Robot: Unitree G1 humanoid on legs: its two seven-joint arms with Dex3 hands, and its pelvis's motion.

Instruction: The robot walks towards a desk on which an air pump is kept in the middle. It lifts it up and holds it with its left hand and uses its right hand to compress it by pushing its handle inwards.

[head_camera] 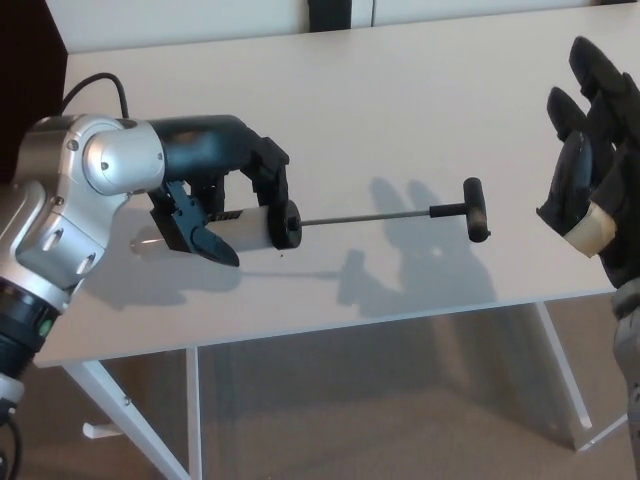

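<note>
The left hand (225, 205) is seen closed around the white barrel of the air pump (300, 222), with its black fingers (268, 170) curled over the top of the barrel and the thumb wrapped underneath. The pump is held roughly level above the white desk (400, 90), its shadow being cast on the surface just below and in front of it. A black end cap (288, 223) is seen at the barrel's right end, just beyond the fingers. From this cap a thin dark rod (365, 216) is drawn out far to the right, ending in a black T-shaped handle (476, 209) set crosswise to the rod. The silver forearm (75, 215) of the left arm is seen entering from the picture's left, with a black cable looped behind it.

The right hand (592, 180) is held to the right of the handle, apart from it, and nothing is gripped by it. Its fingers are spread and raised, and a tan pad is shown at the thumb's base. The desk's white legs (110, 400) and the beige floor (400, 400) are visible beneath the front edge.
</note>
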